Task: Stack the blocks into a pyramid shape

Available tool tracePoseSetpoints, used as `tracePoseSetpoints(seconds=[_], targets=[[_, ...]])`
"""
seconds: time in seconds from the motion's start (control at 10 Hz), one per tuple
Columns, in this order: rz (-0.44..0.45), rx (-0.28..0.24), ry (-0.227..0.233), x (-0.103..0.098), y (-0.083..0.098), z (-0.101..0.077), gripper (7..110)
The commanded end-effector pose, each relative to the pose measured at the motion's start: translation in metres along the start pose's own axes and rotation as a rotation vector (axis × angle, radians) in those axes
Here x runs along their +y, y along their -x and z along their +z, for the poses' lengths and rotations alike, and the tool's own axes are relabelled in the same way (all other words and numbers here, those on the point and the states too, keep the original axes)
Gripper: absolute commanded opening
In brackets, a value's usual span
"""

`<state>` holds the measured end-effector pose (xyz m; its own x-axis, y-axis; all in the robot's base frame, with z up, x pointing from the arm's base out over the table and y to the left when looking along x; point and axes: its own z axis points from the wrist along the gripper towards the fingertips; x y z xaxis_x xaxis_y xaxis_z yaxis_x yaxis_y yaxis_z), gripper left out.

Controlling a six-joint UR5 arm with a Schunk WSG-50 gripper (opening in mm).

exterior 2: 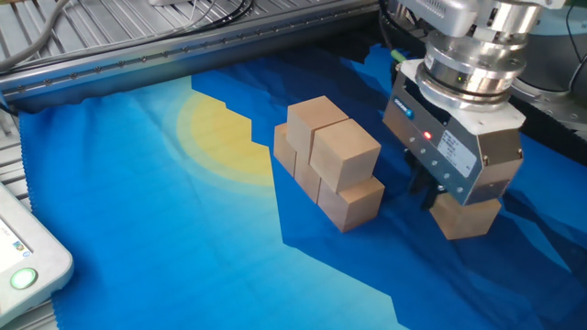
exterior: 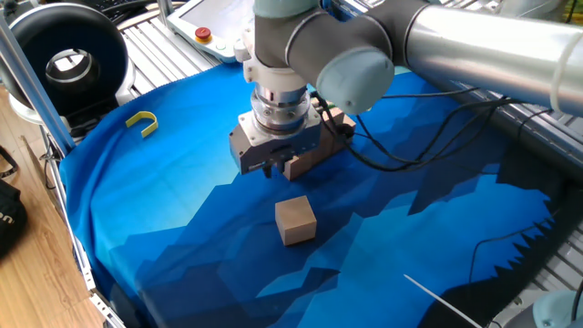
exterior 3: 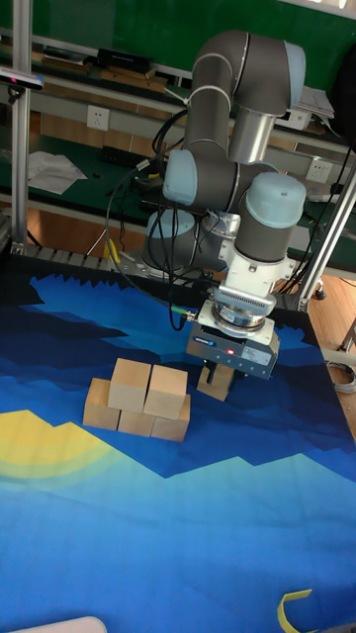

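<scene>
Tool [exterior 2: 429, 188] hangs low over the blue cloth [exterior 2: 183, 238] on the counter [exterior 2: 110, 55], pointing straight down, red light lit on its body. One block [exterior 2: 465, 216] sits near the fingertips but apart from them and looks to rest on the cloth. The fingers are dark and mostly hidden by the tool body in every view, so can't tell if they're spread or closed.

Stack [exterior 2: 330, 160] is just beside the tool, w/ a small gap between them. It has 2 cubes on top of a lower row, all pressed together.

View diffs:
- The other fixed view gives the clearest look at the stack and the gap. It shows the spare block partly behind the tool, but not the hook.
- One fixed view: the stack is partly hidden behind the tool and arm, w/ some of its tan blocks still showing. This is the clearest view of the spare block [exterior: 296, 220], alone on the cloth in front of the tool, near but apart from it. The yellow hook [exterior: 142, 121] lies far off by the cloth edge.
- Tall fixed view: shows the whole arm [exterior 3: 237, 119] bent over the cloth. The stack reads as 3 cubes along the bottom and 2 on top. The spare block shows partly behind the dark fingers. The hook shows only partly, at the bottom edge.
</scene>
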<state>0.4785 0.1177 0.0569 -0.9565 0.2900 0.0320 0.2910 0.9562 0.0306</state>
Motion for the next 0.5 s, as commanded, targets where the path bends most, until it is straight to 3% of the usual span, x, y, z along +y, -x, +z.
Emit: tracePoseSetpoints(seconds=[0.0, 0.2, 0.3, 0.4], targets=[[0.027, 0.102, 0.015, 0.003, -0.025, -0.003, 66], [0.039, 0.102, 0.001, 0.000, -0.025, -0.003, 66], [0.059, 0.170, -0.009, -0.002, -0.043, -0.005, 88], [0.067, 0.231, 0.014, 0.004, -0.060, -0.007, 88]])
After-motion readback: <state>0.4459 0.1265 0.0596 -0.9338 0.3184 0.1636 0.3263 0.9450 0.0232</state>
